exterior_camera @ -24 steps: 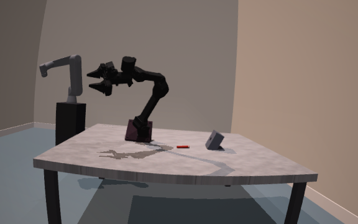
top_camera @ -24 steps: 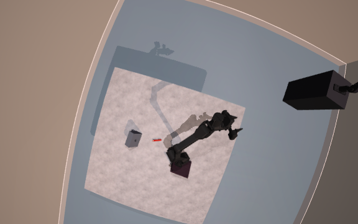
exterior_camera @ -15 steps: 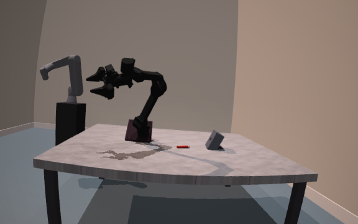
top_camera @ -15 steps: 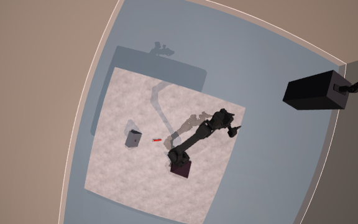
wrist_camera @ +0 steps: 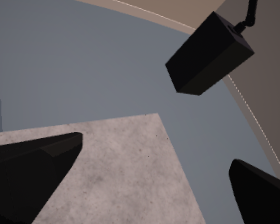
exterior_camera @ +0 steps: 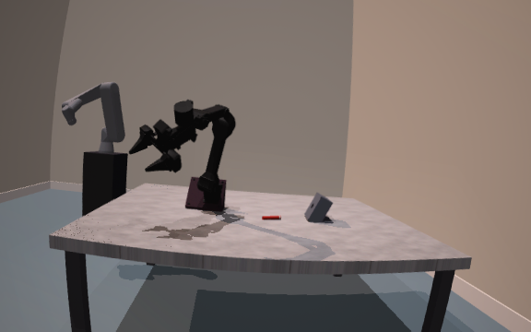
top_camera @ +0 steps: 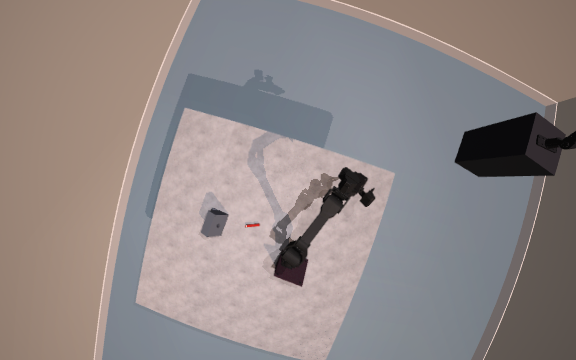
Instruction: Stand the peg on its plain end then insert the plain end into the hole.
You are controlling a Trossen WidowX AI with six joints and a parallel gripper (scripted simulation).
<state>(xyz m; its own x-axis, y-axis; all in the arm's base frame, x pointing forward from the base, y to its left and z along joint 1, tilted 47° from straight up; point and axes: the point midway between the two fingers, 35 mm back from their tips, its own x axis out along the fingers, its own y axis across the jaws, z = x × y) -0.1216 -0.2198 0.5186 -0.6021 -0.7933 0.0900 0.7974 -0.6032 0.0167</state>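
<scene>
A red peg [top_camera: 253, 225] [exterior_camera: 271, 218] lies flat on the table [top_camera: 193, 290] [exterior_camera: 385, 240] [wrist_camera: 121, 185]. Its white band shows faintly near the end closer to the panel. The grey sloped panel [top_camera: 210, 223] [exterior_camera: 321, 208] stands a little beyond that end, with one dark hole [top_camera: 218, 226] [exterior_camera: 312, 206] in the face turned toward the peg. My gripper [exterior_camera: 138, 161] [wrist_camera: 156, 153] is wide open and empty. It is high above the table, on the far side of the arm's base from the panel, well away from the peg. Neither peg nor panel shows in the wrist view.
The arm's dark red base [top_camera: 292, 273] [exterior_camera: 193, 194] stands on the table near the peg. A black pedestal [top_camera: 498, 145] [exterior_camera: 104, 180] [wrist_camera: 206, 55] with another arm [exterior_camera: 112, 111] stands off the table. The table's edge and corner show below my gripper in the wrist view.
</scene>
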